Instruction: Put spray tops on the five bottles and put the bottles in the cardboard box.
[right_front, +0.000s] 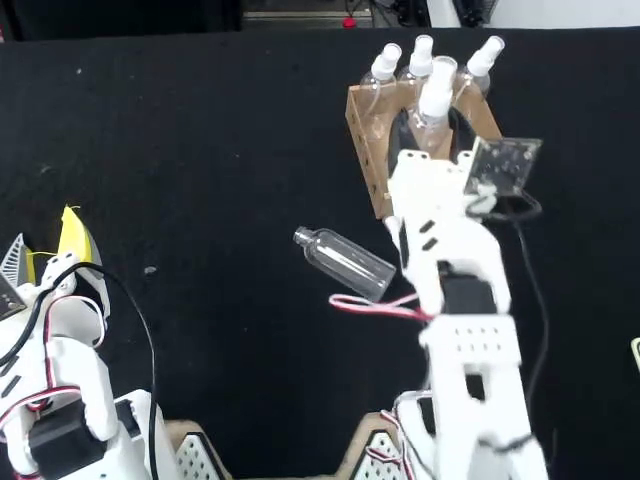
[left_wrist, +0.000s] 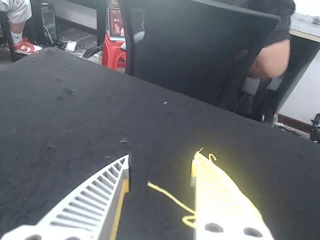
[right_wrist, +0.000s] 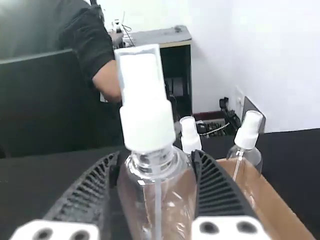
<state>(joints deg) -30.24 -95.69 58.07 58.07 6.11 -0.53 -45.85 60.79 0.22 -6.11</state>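
Right claw (right_wrist: 155, 155) clamped on capped bottle (right_wrist: 145, 120) above box (right_front: 366, 150). We should lower it straight, clear of three bottles (right_front: 385, 62) inside, then release. Left claw (left_wrist: 160, 159) apart. Uncapped bottle (right_front: 345, 262) lies near box.

The right arm (right_front: 455, 265) covers much of the cardboard box (right_front: 364, 150); an edge crops the held bottle (right_wrist: 150, 182).

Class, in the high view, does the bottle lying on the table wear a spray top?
No, the lying bottle has a bare neck, no white top.
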